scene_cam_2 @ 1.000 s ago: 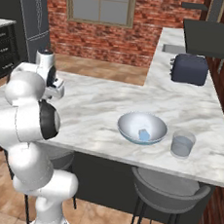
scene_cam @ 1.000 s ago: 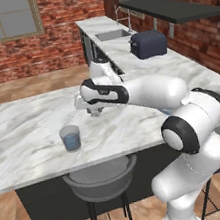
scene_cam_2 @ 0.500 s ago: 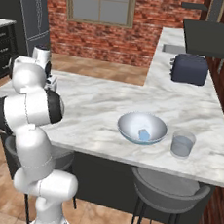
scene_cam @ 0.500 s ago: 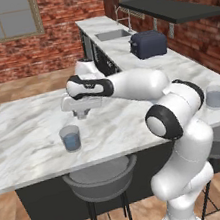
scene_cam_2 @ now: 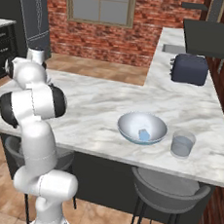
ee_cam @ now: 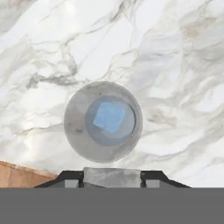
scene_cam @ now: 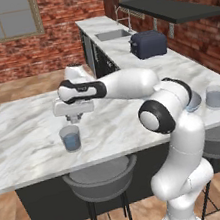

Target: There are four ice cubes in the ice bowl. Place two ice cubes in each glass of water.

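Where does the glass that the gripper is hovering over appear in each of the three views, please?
Left base view: the glass stands at lower left on the marble counter, below the gripper.
Right base view: not in it.
Hand view: centre, seen from above, one ice cube inside.
Shared landmark: the marble counter.

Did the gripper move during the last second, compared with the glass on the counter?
Yes. The gripper swung toward the counter's left end and now hangs over the glass.
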Tool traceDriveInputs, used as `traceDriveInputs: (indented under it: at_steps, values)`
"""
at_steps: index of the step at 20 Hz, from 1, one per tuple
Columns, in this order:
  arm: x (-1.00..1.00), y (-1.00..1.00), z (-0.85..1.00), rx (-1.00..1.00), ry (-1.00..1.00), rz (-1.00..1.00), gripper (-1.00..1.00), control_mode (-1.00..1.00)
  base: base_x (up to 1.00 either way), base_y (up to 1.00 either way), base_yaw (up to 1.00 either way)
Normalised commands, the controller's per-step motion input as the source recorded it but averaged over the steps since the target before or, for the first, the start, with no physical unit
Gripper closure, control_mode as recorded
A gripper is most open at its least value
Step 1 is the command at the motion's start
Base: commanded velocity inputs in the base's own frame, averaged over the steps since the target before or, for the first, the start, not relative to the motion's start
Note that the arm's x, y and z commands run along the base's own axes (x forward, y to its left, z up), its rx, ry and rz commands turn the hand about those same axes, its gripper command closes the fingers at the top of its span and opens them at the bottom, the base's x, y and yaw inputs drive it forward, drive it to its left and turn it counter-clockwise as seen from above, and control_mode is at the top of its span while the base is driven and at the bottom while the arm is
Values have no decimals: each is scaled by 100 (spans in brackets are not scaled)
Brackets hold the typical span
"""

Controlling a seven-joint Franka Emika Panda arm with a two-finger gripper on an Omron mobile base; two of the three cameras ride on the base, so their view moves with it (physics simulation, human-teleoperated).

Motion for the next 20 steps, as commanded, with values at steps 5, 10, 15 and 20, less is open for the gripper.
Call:
traceDriveInputs:
  at_steps: [5,10,15,20]
  values:
    - [16,26,-34,0,0,0,100,-100,0,0,0]
    - [28,35,-16,0,0,0,100,-100,0,0,0]
    - [29,1,-7,0,0,0,100,-100,0,0,0]
    - [6,0,-19,0,0,0,100,-100,0,0,0]
